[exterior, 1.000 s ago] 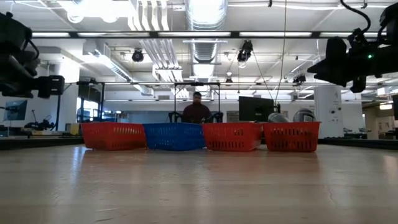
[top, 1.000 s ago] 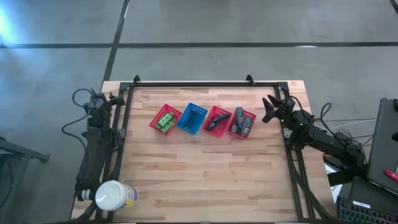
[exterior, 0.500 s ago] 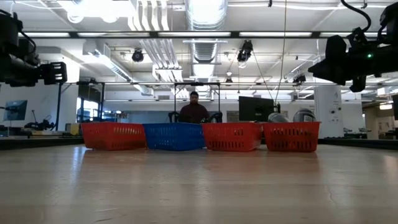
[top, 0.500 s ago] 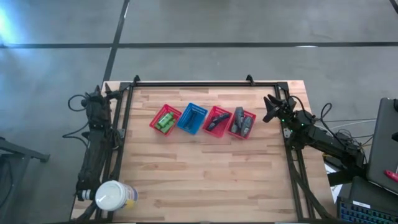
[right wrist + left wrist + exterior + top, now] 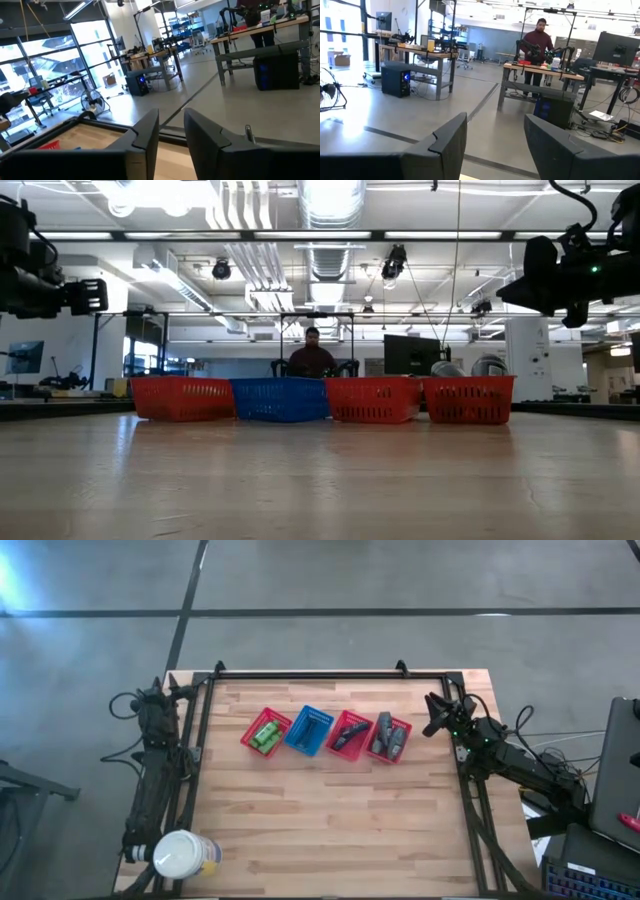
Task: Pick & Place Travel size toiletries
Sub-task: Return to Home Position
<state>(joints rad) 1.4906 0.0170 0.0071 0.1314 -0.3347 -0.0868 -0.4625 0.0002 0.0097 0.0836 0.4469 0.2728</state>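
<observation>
I'm holding both arms at the tabletop (image 5: 330, 830) side edges. Left tool (image 5: 495, 119) is spread wide, right tool (image 5: 171, 114) spread narrower, and neither is pinching anything. Green bottles (image 5: 265, 734) are lying in the leftmost basket (image 5: 249, 730), grey containers (image 5: 385, 735) lengthwise in the rightmost. Right tool is nearer the row.

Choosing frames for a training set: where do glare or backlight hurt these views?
High view: even light on the table, one glare patch on the floor at the upper-left edge. Low view: ceiling lights blow out; the right arm shows as a silhouette. Left wrist view: bright windows wash out beyond the left end effector.
</observation>
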